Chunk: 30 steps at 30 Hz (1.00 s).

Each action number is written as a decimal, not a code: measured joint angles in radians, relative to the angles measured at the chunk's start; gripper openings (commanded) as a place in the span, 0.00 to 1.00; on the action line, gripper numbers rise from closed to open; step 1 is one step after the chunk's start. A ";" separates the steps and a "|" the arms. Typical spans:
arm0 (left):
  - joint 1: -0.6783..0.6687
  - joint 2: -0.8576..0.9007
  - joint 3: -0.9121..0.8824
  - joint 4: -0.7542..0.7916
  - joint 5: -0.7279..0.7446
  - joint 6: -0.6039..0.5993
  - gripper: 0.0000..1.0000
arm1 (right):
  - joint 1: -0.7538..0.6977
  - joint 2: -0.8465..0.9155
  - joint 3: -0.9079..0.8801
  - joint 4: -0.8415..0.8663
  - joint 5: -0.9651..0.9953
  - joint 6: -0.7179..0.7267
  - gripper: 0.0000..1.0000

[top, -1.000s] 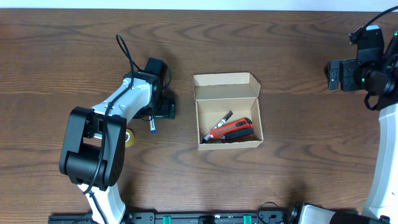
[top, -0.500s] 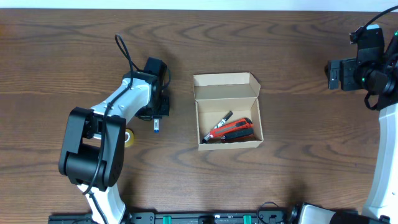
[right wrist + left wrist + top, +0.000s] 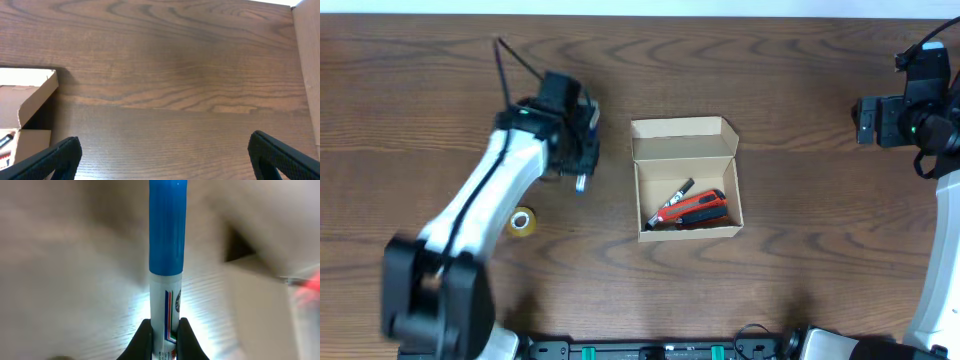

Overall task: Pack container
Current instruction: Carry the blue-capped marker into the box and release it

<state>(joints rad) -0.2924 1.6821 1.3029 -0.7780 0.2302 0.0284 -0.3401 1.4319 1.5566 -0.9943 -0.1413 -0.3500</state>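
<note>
The container [image 3: 684,148], a small tan cardboard box, stands at the table's middle with its flap lid folded back. A black marker [image 3: 678,190] and a red-and-black tool [image 3: 698,207] lie inside it. My left gripper [image 3: 582,178] hangs left of the box, shut on a white marker with a blue cap [image 3: 168,240]. The black fingers [image 3: 144,337] pinch its barrel and the cap points toward the camera. The box shows blurred at the right of the left wrist view [image 3: 255,305]. At the far right of the table, my right gripper [image 3: 165,156] stands open over bare wood.
A yellow tape roll [image 3: 522,221] lies on the wood at the left, below the left arm. The box's lid corner [image 3: 30,95] shows at the left of the right wrist view. Dark wooden tabletop [image 3: 790,90] surrounds the box.
My left gripper shut on the blue-capped marker that lay on the table, then lifted it and swung back and to the right. The right arm has barely moved.
</note>
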 measured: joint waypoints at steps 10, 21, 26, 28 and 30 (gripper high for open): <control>-0.163 -0.231 0.055 -0.029 0.061 0.426 0.06 | 0.000 0.000 0.000 0.000 0.000 0.000 0.99; -0.406 -0.130 0.055 -0.017 0.085 0.844 0.06 | -0.016 0.000 0.000 0.000 0.000 0.000 0.99; -0.417 -0.065 0.055 0.033 0.085 0.919 0.06 | -0.016 0.000 0.000 0.000 0.000 0.000 0.99; -0.416 -0.037 0.055 0.046 0.085 0.935 0.06 | -0.016 0.000 0.000 0.000 0.000 0.000 0.99; -0.417 -0.011 0.055 0.059 0.085 0.945 0.06 | -0.016 0.000 0.000 0.000 0.000 0.000 0.99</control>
<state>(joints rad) -0.7090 1.6711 1.3575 -0.7193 0.3157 0.9730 -0.3561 1.4319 1.5566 -0.9947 -0.1413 -0.3500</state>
